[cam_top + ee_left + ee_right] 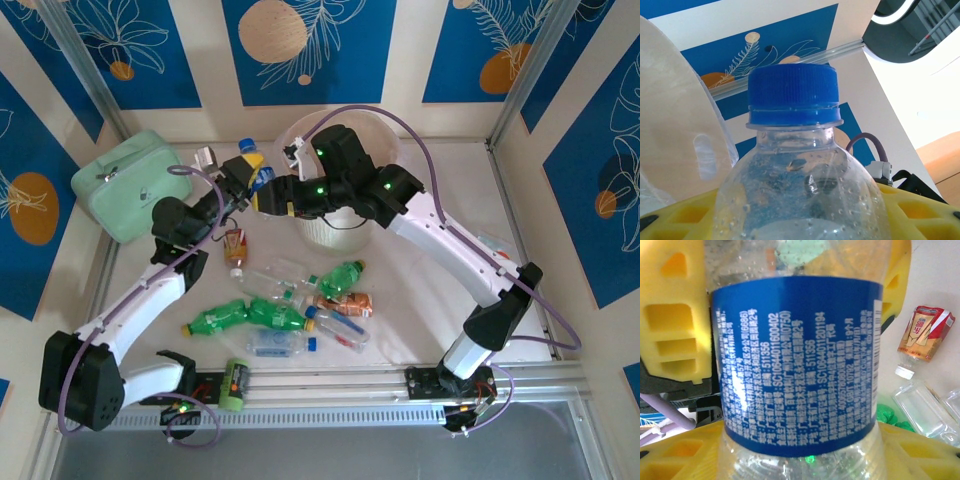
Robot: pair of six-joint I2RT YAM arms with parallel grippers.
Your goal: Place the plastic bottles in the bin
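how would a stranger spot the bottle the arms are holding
Find the round pale bin at the back of the table. Off its left rim is a clear bottle with blue cap and label. Unlike the bottles lying flat, it is held aloft by the left pincer and right pincer.

Cream walls [210,70] carry blue panels [360,60] with white leaves and orange discs above a white tabletop [400,325].

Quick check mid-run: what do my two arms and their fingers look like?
Left arm and right arm: white links, black joint housings, green indicator lights, a purple cable trailing along each. Fingers are yellow plastic with rectangular pockets.
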